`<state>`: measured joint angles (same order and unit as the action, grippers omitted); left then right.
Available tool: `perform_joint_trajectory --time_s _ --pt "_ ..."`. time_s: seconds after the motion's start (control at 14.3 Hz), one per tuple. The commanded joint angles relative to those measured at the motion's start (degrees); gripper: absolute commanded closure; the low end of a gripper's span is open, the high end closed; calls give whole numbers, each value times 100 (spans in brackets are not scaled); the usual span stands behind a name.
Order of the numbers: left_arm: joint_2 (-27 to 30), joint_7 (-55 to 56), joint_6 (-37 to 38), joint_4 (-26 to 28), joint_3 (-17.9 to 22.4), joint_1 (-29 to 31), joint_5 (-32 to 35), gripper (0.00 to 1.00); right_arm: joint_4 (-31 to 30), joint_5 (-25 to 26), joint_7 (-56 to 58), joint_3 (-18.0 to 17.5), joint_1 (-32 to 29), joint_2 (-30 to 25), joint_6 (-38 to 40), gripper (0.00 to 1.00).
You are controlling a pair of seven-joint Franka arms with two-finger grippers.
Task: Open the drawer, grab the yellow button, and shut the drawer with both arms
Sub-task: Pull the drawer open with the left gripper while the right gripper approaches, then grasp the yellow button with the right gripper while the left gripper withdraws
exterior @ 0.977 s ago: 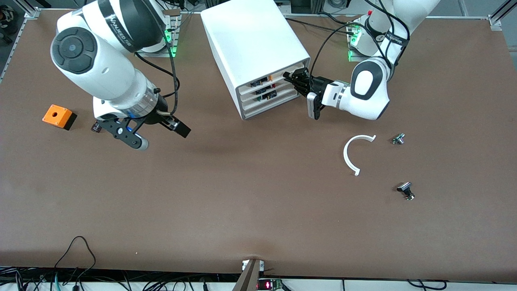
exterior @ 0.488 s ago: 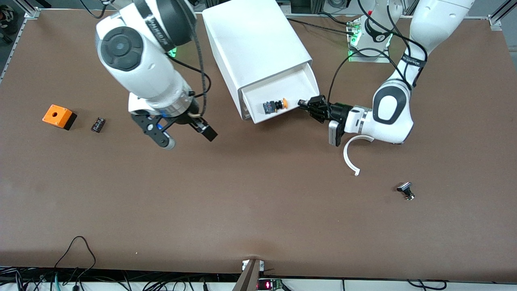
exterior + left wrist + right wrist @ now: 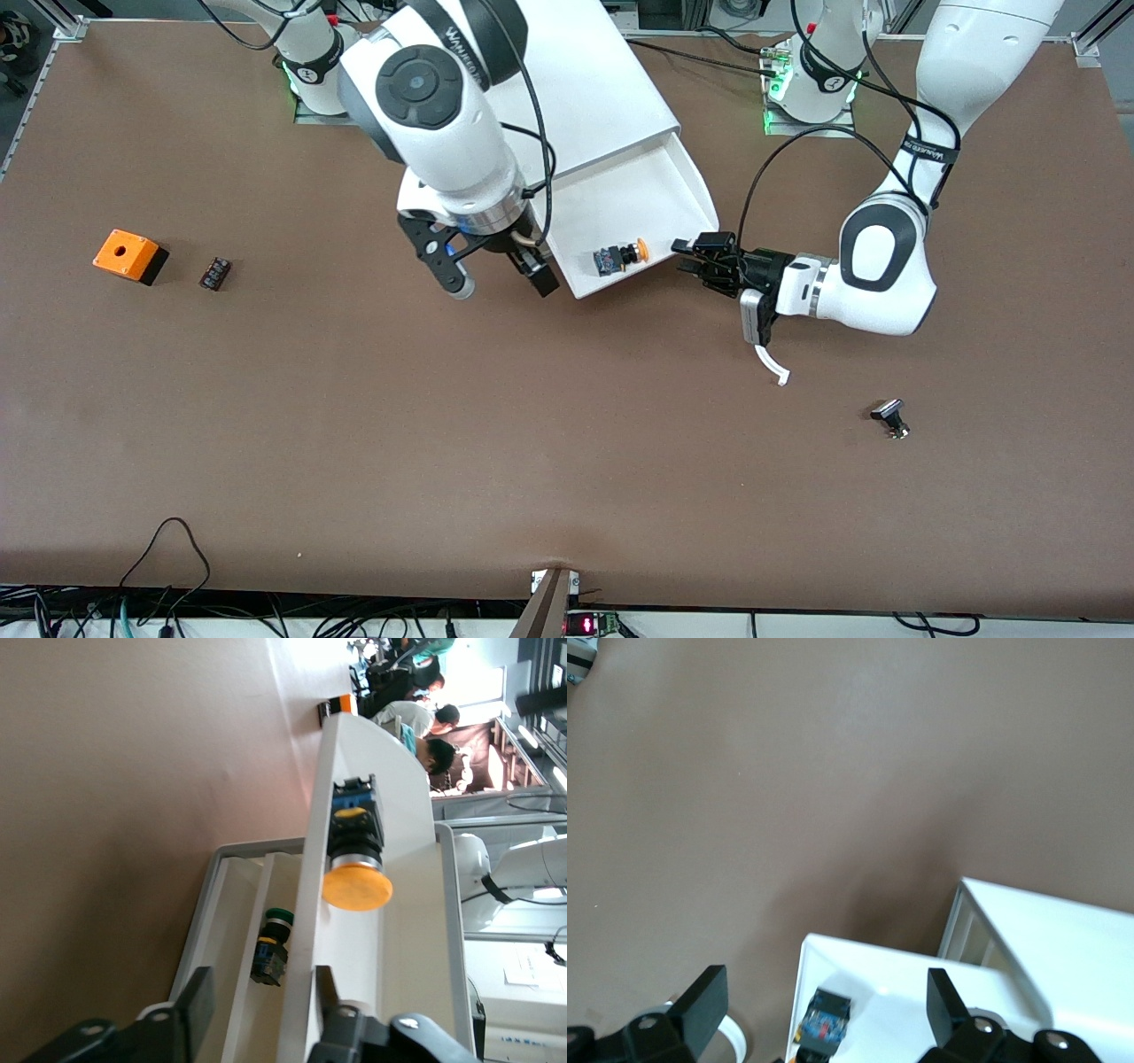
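Observation:
The drawer stands pulled far out of the white cabinet. The button, with a yellow-orange cap and a black body with a blue bit, lies in the drawer near its front edge. My left gripper is open just off the drawer's front edge; in the left wrist view its fingers stand either side of that edge, with the button past it. My right gripper is open over the drawer's front corner toward the right arm's end; in the right wrist view the button lies between its fingers.
An orange box with a hole and a small black part lie toward the right arm's end. A white curved strip pokes out under the left arm. A silver-and-black part lies nearer the camera. A green-capped button sits in a lower drawer.
The left gripper drew the drawer out of the cabinet toward the camera. The right arm swung from the right arm's end across to the drawer's front corner.

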<state>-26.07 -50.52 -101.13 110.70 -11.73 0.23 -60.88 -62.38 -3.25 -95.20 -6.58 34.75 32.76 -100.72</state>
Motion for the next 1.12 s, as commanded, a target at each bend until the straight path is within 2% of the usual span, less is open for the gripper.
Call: perform_joint_trajectory --time_s 0.0,0.35,0.63,0.77,0.98,1.05 --pt "154 812 31 -336 -5 39 469 0 402 -44 -655 52 268 248 -157 1" --pt "155 2500 409 -1260 -13 30 2068 0 402 -44 -1456 43 655 599 -843 1" --pt "207 3599 453 -1717 -13 21 3245 0 384 -44 -1440 52 805 890 -888 1" --pt "391 4458 506 -1875 -22 13 3599 0 367 -44 -1466 43 884 987 -897 1" --pt "462 5637 681 -2209 -127 -93 4669 0 349 -53 -1466 43 919 1101 -897 1" --pt "462 5928 726 -2236 -128 -154 4794 0 349 -35 -1466 43 963 1145 -897 2"
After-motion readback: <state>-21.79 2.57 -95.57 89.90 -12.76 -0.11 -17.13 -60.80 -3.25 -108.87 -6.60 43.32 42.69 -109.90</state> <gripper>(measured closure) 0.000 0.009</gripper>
